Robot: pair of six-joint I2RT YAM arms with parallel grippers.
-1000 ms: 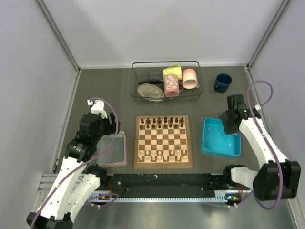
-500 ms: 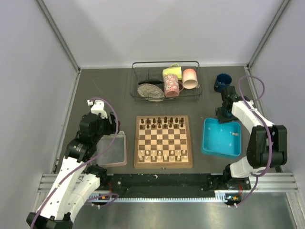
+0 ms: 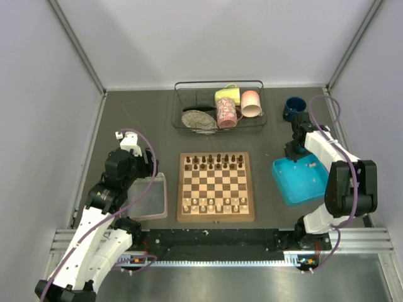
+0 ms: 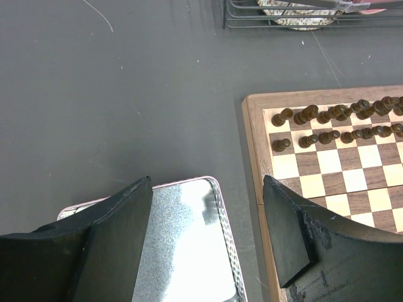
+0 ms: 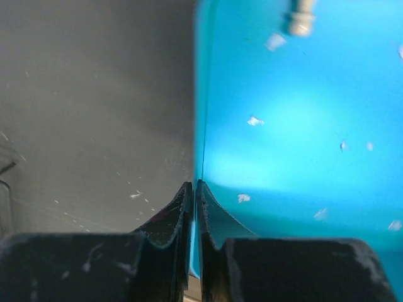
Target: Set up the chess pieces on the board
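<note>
— Where were the chess pieces (image 3: 214,161)?
— Dark rows at 12 o'clock on the board (image 3: 216,187), pale rows at 6. One pale piece (image 5: 302,16) lay in the blue tray (image 3: 302,185) at 3.
— And the hands?
— The right hand (image 5: 195,185) pinched that tray's rim. The left hand (image 4: 208,189) gaped wide above the clear tray (image 4: 182,251) at 9.

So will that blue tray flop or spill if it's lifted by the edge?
Probably not floppy: the blue tray looks like hard plastic. It likely tips easily, since the right gripper pinches only one edge. The little piece inside would probably roll or slide on that smooth floor.
</note>
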